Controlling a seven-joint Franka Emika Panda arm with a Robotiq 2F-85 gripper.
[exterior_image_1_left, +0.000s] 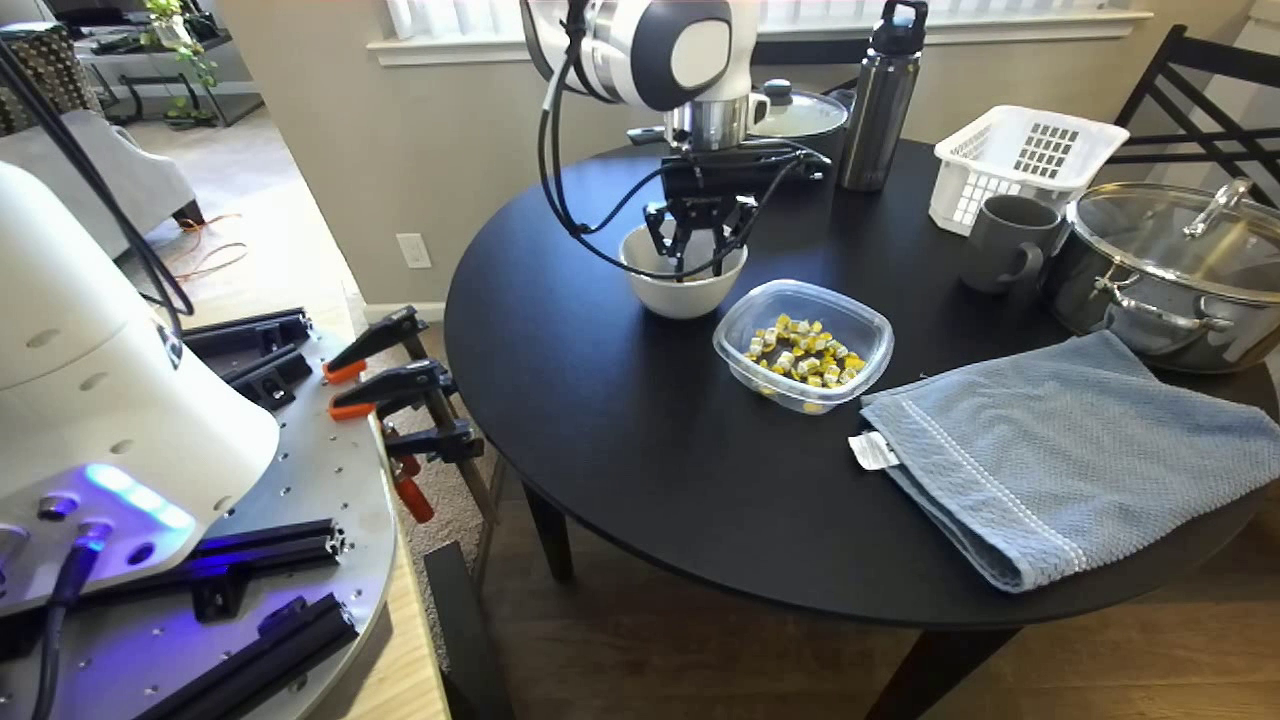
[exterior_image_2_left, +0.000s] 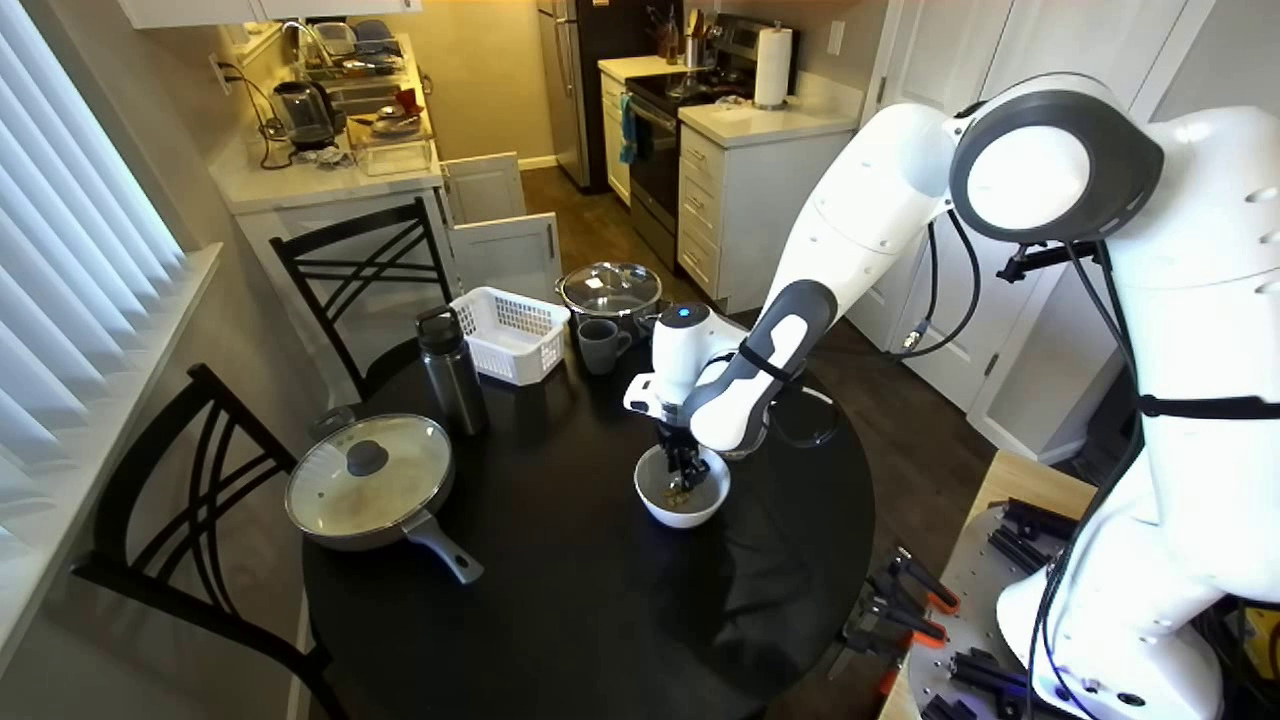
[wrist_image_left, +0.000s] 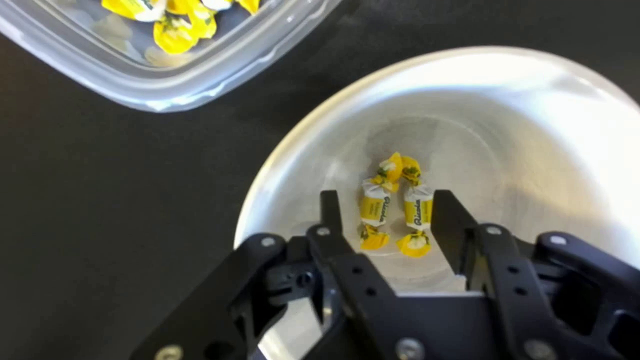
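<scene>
My gripper (wrist_image_left: 386, 200) points down into a white bowl (wrist_image_left: 272, 165), its fingers spread apart and holding nothing. Two wrapped candies, yellow and white, lie side by side on the bowl's bottom, seen between the fingers in the wrist view. The left candy (wrist_image_left: 374, 209) is clear of both fingers. Close against the right finger (wrist_image_left: 450, 220) in the picture is the right candy (wrist_image_left: 418, 207); whether they touch, I cannot tell. Both exterior views show the gripper (exterior_image_1_left: 699, 268) inside the bowl (exterior_image_1_left: 682, 298). Beside the bowl stands a clear plastic container (exterior_image_1_left: 745, 372) with several such candies (exterior_image_1_left: 800, 350).
A blue towel (exterior_image_1_left: 1080, 450) lies on the round black table (exterior_image_1_left: 600, 440). Around the far side stand a grey mug (exterior_image_1_left: 1005, 240), a lidded pot (exterior_image_1_left: 1170, 310), a white basket (exterior_image_1_left: 1000, 170), a steel bottle (exterior_image_1_left: 880, 110) and a lidded pan (exterior_image_2_left: 370, 480). Cables (exterior_image_1_left: 560, 160) hang by the wrist.
</scene>
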